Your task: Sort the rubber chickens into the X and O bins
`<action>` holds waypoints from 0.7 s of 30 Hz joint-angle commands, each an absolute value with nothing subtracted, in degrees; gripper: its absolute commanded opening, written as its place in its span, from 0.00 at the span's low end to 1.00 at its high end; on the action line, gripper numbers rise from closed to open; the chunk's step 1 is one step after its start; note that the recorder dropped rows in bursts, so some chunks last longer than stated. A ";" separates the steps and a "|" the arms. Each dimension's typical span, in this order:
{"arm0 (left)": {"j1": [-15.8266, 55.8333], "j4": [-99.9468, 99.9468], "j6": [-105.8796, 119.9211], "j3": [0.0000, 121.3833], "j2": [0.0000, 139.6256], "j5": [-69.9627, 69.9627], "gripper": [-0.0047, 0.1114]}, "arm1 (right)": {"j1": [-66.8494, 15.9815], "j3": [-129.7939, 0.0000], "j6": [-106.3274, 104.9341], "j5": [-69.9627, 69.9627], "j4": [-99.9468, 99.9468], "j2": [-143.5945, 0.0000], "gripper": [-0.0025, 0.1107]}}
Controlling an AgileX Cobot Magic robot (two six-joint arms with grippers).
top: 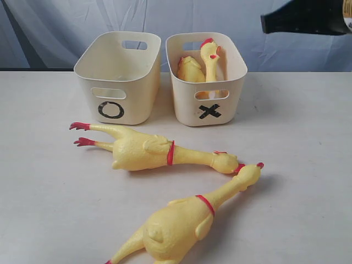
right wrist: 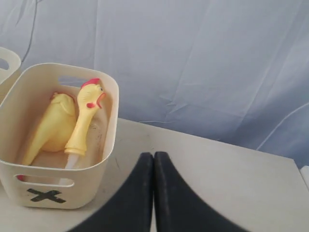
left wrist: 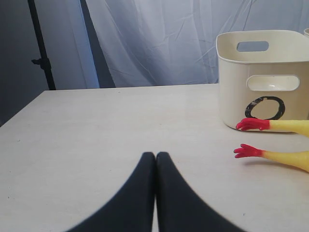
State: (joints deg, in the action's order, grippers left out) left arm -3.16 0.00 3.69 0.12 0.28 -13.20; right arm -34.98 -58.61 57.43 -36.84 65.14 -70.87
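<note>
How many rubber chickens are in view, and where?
4. Two in the X bin: head-up chicken, second chicken beside it. Two on the table: near chicken, far chicken before the O bin. Bins may hide more.

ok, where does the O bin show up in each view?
Exterior: O bin upper left of centre, just left of the X bin.
Left wrist: right of the frame, O mark facing the camera, a chicken's red feet in front.
Right wrist: only a sliver of its rim at the frame's left edge, beside the X bin.
Shared landmark: the pale cloth backdrop.
</note>
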 commanded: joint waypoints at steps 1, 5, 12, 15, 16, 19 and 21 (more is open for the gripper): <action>-2.83 0.00 3.64 0.00 0.00 -12.88 0.04 | -34.94 -52.83 61.53 -32.99 65.02 -64.67 0.02; -2.83 0.00 3.64 0.00 0.00 -12.88 0.04 | -34.94 -47.39 61.66 -27.07 60.77 -56.70 0.02; -2.83 0.00 3.64 0.00 0.00 -12.88 0.04 | -34.94 -41.24 61.66 -20.60 56.95 -48.55 0.02; -2.83 0.00 3.64 0.00 0.00 -12.88 0.04 | -34.94 -38.83 61.66 -18.12 56.95 -47.04 0.02; -2.83 0.00 3.64 0.00 0.00 -12.88 0.04 | -34.94 -38.00 61.66 -17.29 56.95 -46.64 0.02; -2.83 0.00 3.64 0.00 0.00 -12.88 0.04 | -34.94 -35.97 61.66 -14.57 56.95 -45.66 0.02; -2.83 0.00 3.64 0.00 0.00 -12.88 0.04 | -34.94 -34.79 61.66 -13.09 56.95 -45.25 0.02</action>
State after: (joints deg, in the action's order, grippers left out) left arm -3.16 0.00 3.80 0.12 0.28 -13.20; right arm -34.98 -36.23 61.65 -15.60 56.80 -46.13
